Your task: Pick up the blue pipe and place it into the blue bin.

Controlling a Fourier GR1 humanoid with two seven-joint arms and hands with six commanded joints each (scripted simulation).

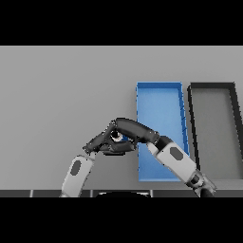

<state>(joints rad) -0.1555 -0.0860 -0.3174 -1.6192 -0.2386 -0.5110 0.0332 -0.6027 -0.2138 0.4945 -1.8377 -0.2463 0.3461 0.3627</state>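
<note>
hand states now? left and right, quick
Left hand: beside the blue pipe, grip cannot be told.
Right hand: curled over the blue pipe, holding it, just left of the blue bin.

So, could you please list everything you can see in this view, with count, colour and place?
table: one, grey, fills the view.
blue bin: one, blue, right of centre, partly covered by the right arm.
dark bin: one, dark grey or black, just right of the blue bin, at the right edge.
pipe: one, only a small blue patch shows between the two hands, just left of the blue bin; mostly hidden.
left hand: one, dark, on a white and grey arm from the lower left, meeting the right hand at the pipe.
right hand: one, dark, on a white and grey arm from the lower right, reaching across the blue bin, curled over the pipe.
</note>
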